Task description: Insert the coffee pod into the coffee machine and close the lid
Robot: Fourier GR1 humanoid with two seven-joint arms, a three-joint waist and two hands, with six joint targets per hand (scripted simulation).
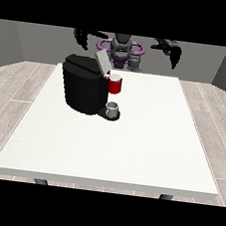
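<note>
Pod [117, 78] not clearly visible; machine [86, 84] lid [101, 61] up for loading, left of centre; both hands [85, 36] [171, 51] raised, fingers unclear.

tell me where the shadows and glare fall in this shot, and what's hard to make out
Front view: light is even, with no glare on the white table; the black coffee machine is so dark its details merge; its black tray lies under the small cup at its base; both raised hands read as dark shapes against the grey wall.
</note>
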